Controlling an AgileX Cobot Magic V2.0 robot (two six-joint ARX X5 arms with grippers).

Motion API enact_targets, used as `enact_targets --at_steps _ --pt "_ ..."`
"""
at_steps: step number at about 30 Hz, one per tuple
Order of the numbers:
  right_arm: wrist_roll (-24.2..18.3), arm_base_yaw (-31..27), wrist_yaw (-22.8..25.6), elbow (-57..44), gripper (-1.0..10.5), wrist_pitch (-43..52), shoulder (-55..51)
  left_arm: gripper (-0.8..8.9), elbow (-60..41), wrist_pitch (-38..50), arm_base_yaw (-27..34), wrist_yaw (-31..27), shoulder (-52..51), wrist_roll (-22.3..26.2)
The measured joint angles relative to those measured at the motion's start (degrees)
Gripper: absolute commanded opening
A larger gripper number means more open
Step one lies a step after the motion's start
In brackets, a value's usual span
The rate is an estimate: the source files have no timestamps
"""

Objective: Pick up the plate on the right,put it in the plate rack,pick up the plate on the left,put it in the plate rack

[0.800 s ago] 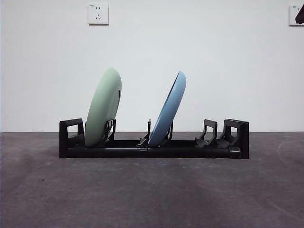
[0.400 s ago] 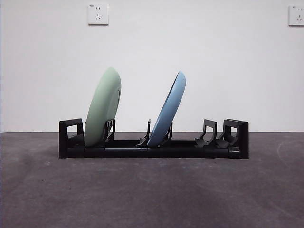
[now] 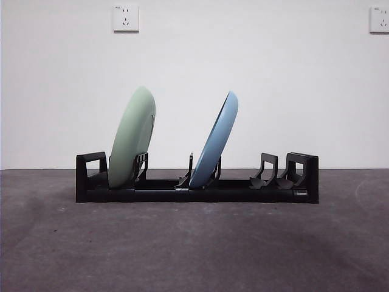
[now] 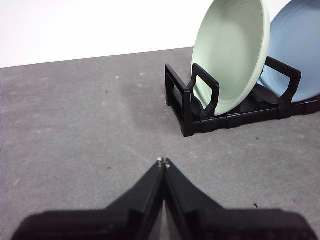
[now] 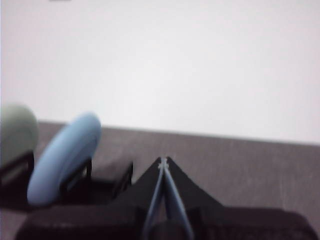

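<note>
The long black plate rack (image 3: 194, 188) stands across the middle of the table. A pale green plate (image 3: 132, 137) leans in its left slots and a blue plate (image 3: 214, 140) leans in its middle slots. Both plates also show in the left wrist view, the green plate (image 4: 231, 55) in front of the blue plate (image 4: 296, 50), and blurred in the right wrist view as the blue plate (image 5: 64, 157) and the green plate (image 5: 17, 131). My left gripper (image 4: 163, 162) is shut and empty, back from the rack's end. My right gripper (image 5: 163, 161) is shut and empty, away from the rack.
The rack's right-hand prongs (image 3: 267, 173) hold nothing. Grey tabletop (image 3: 194, 249) spreads in front of the rack. A white wall with two sockets (image 3: 125, 18) stands behind.
A black arm tip at the top right corner of the front view has gone out of sight. The plates and rack have not moved.
</note>
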Motion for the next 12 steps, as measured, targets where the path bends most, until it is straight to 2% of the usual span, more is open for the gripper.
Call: enact_targets --at_steps 4,12 --pt "0.0 0.0 0.0 -6.5 0.0 0.0 -2.0 -0.03 0.0 0.0 0.0 0.0 0.0 0.0" --pt "0.0 0.0 0.0 -12.5 0.0 1.5 -3.3 -0.03 0.0 0.0 0.0 0.0 0.0 0.0"
